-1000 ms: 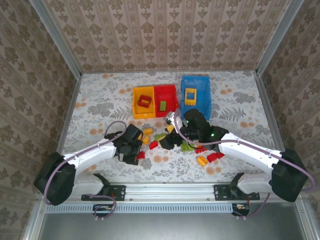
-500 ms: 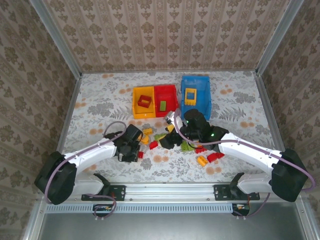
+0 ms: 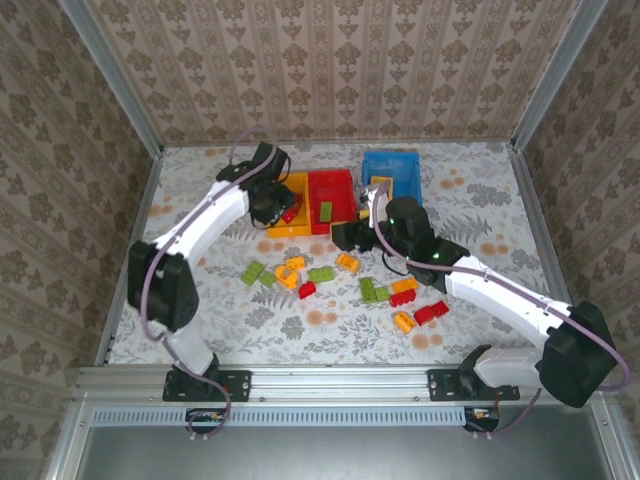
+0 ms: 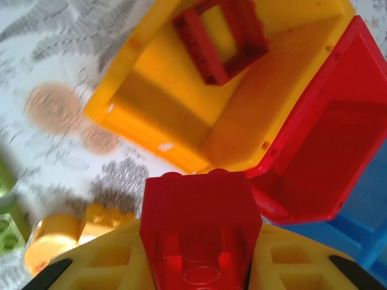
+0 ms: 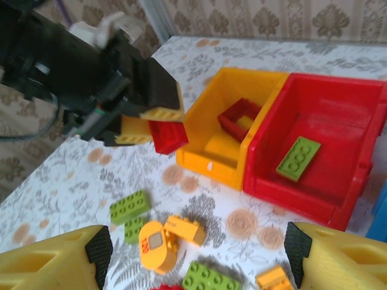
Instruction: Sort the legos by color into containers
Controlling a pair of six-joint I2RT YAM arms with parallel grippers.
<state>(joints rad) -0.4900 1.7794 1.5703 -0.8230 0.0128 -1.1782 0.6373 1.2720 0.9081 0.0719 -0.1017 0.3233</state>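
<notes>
The left gripper holds a red brick in half-closed jaws, the yellow bin just beyond its tips. The right gripper gapes wide, empty.

The red brick looked like smooth, glossy plastic, as did the yellow-orange bin and red bin; the tabletop looked matt.

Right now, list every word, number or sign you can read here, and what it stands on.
None can be read.
Round orange brick: small red marks beside a grey patch, too blurred to read.
Yellow bin, red bin: no lettering seen.
</notes>
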